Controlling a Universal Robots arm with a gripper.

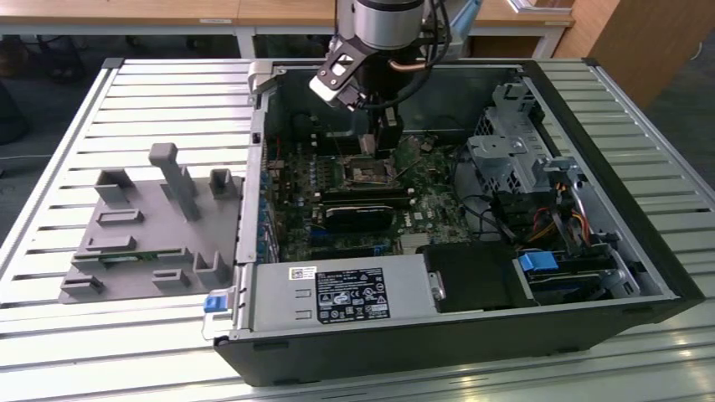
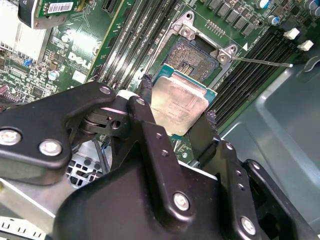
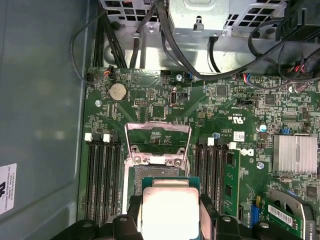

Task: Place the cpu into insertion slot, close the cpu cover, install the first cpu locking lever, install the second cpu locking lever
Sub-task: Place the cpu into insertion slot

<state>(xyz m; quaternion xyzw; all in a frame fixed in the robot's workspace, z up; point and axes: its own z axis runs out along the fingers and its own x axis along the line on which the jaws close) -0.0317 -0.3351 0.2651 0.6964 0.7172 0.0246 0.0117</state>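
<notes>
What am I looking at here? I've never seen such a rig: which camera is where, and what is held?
One robot arm reaches down into an open computer case lying on a slatted metal table; a grey holder block lies on the exterior view's left. That view comes from a camera off the arm. Both wrist views come from cameras riding on the arm, looking past its gripper. The gripper is shut on the cpu, a small silvery square chip, close to the insertion slot on the green motherboard but not seated. The cpu cover stands flipped open.

Dull brushed silvery metal on cpu (image 2: 180, 103); matt black finish on gripper (image 2: 176, 101); glossy green motherboard (image 3: 220, 107); shiny bare-metal cpu cover (image 3: 155, 160).
</notes>
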